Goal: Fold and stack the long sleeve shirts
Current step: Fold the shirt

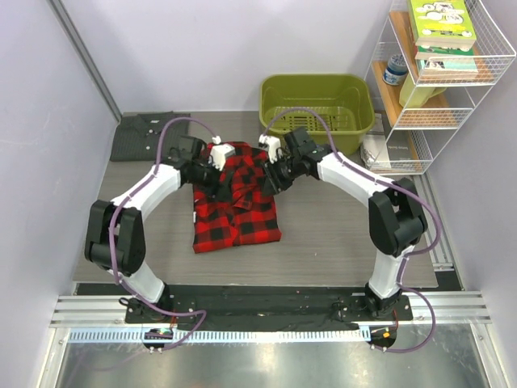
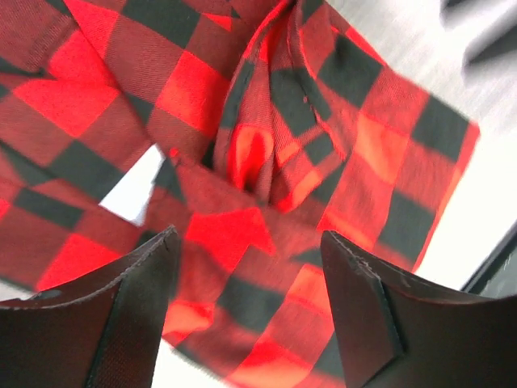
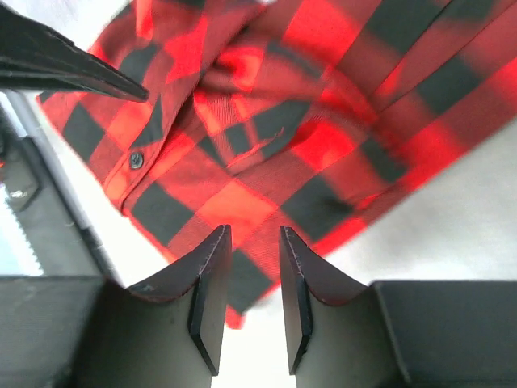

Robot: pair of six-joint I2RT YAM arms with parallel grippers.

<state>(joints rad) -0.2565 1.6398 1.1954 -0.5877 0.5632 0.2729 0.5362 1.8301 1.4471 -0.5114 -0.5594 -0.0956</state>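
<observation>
Overhead, left gripper [image 2: 250,242] and right gripper [image 3: 249,234] hover over the rumpled plaid shirt [image 1: 238,222].
Left jaws stand wide apart, right jaws narrowly apart, both empty; the grey shirt [image 1: 145,136] lies folded beyond the left gripper.

The plaid shirt [image 1: 236,206] is soft, matt woven cloth, the grey shirt [image 1: 144,136] matt cloth too. The basket [image 1: 317,87] is smooth green plastic, the rack [image 1: 440,149] coated wire, the counter [image 1: 339,234] matt.
</observation>
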